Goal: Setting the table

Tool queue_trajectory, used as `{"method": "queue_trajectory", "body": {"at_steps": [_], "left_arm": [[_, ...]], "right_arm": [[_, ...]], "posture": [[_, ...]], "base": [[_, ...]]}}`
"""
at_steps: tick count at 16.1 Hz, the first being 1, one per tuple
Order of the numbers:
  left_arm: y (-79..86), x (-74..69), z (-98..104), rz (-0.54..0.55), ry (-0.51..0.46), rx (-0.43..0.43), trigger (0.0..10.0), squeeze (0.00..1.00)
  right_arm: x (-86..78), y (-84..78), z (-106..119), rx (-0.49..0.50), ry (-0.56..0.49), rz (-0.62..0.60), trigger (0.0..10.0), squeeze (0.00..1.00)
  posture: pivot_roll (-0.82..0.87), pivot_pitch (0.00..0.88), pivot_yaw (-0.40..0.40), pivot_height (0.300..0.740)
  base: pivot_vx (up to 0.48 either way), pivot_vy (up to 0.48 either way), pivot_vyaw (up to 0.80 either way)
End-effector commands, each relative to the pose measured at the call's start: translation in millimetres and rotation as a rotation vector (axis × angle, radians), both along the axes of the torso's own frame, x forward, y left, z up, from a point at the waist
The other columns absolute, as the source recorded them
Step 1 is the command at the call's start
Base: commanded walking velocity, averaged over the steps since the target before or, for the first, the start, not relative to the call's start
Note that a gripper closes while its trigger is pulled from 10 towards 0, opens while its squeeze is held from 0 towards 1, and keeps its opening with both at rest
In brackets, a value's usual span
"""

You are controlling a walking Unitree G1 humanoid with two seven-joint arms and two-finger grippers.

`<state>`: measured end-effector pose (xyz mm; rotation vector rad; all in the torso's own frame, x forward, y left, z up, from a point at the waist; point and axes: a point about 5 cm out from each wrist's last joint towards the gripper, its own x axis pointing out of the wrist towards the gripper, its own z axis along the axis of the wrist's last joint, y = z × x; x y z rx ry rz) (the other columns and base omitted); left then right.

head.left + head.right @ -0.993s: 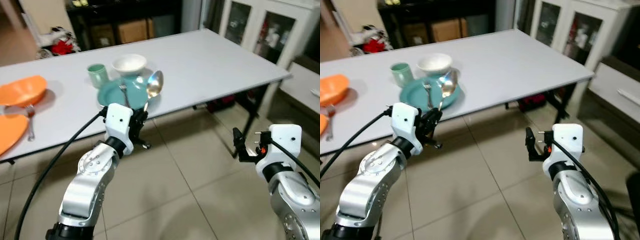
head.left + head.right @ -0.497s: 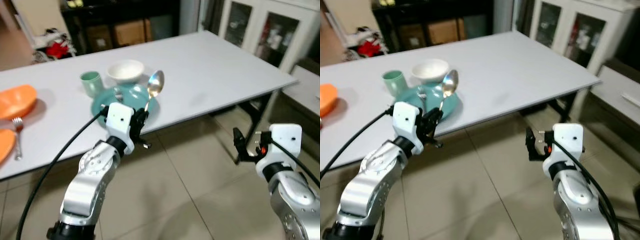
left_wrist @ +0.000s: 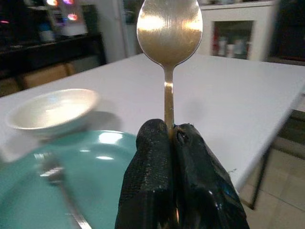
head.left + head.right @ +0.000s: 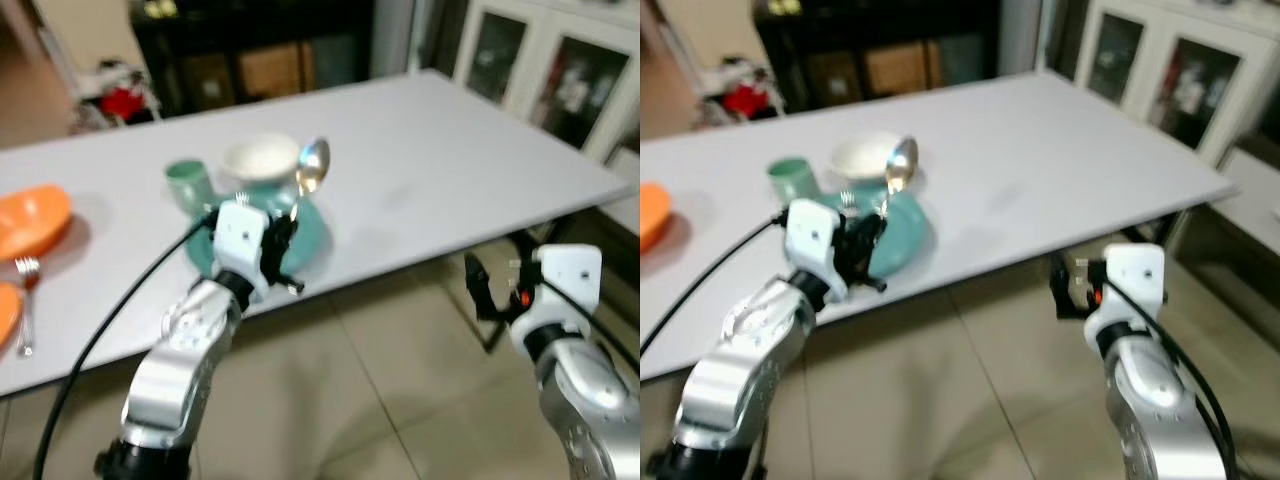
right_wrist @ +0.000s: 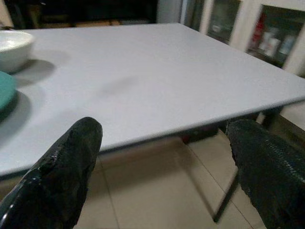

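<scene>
1. We hold the polished metal spoon (image 3: 169, 47) in the left tool (image 4: 278, 248), whose two black fingers are pressed tight together on the handle. The bowl of the spoon stands uppermost.
2. The spoon's long axis runs near upright, tilted slightly toward the upper right of the left eye frame. Its bowl lies over the far rim of the round teal plate (image 4: 310, 232), just beside the small white bowl (image 4: 260, 160).
3. The plate rests near the front edge of the white surface (image 4: 450, 160). A metal fork (image 3: 59, 191) lies on the plate, and a pale green cup (image 4: 185, 182) stands at its upper left.
4. The left tool is the nearer one; bare surface for the spoon lies to the plate's right in the frame.
5. The right tool (image 4: 478, 292) hangs below the surface's edge, lower right, its fingers spread wide and empty.
6. Against the earlier frame, the left tool has moved closer over the plate; the view has also shifted, so the surface sits nearer.
</scene>
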<state>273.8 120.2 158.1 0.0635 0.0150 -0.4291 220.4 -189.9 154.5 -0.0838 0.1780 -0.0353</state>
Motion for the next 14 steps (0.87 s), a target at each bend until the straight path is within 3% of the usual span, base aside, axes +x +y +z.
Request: {"method": "queue_trajectory", "body": {"at_steps": [1,10,12,14], "left_arm": [[9.8,1.5,2.5,0.036,-0.007,0.012,10.0,0.00],[9.2,0.7,1.3,0.037,0.005,0.011,10.0,0.00],[11.3,3.4,-6.9,0.074,0.084,0.028,10.0,0.00],[17.2,5.9,-19.7,0.119,0.205,0.085,10.0,0.00]], "right_arm": [[2.5,6.9,2.8,0.013,-0.014,0.033,10.0,0.00],[3.6,8.7,2.5,0.013,-0.009,0.056,10.0,0.00],[4.3,10.0,2.1,-0.006,0.012,0.134,10.0,0.00],[4.7,13.8,4.8,-0.022,0.023,0.292,10.0,0.00]], "posture": [[0.00,0.000,0.040,0.740],[0.00,0.000,0.034,0.740],[0.00,0.000,0.039,0.740],[0.00,0.000,0.041,0.740]], "base": [[0.334,0.000,0.00],[0.323,0.000,0.00],[0.120,0.000,0.00],[0.000,0.000,0.00]]}}
